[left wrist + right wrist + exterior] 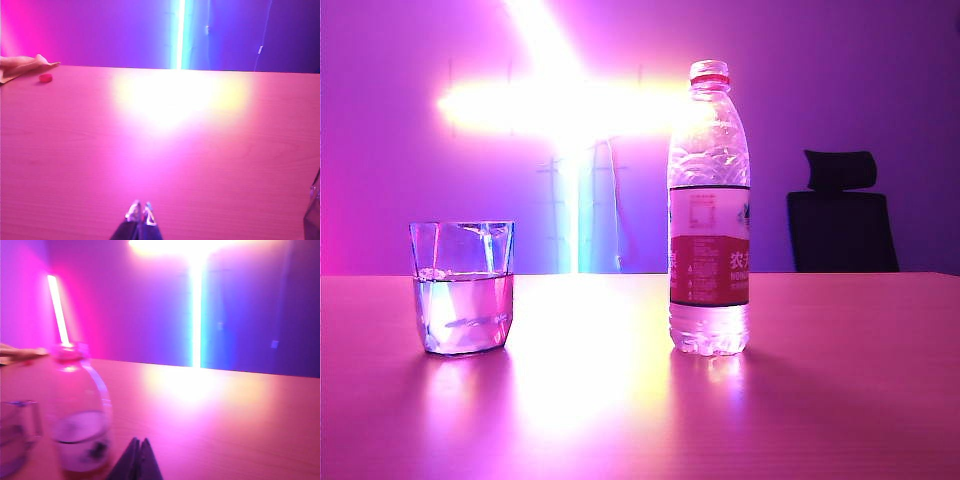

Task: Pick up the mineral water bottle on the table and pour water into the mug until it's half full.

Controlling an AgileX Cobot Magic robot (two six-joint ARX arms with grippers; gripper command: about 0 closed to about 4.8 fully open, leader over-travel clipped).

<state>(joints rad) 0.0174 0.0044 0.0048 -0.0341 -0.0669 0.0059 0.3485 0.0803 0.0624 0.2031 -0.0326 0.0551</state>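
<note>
Mineral water bottle (709,210), uncapped and upright, stood on the surface (640,400) to the right of the mug (463,287) in the exterior view, well apart from it. One bottle and one mug were in sight. The mug held water to a little over half its height, and the bottle looked nearly empty, with only a low pool at its base. Judged from that, the pouring step seemed done and the bottle set back down, so what remained was for the arms to rest clear of both vessels; any further move would call for keeping away from the bottle, which looked light and easy to tip.

Neither arm appeared in the exterior view. The right tool (138,460), fingers pressed together and grasping nothing, was moving just beside the bottle in its own blurred wrist view. The left tool (140,214) was likewise clenched and empty, low over bare surface. One small red cap (45,77) lay far off beside a crumpled orange cloth.
</note>
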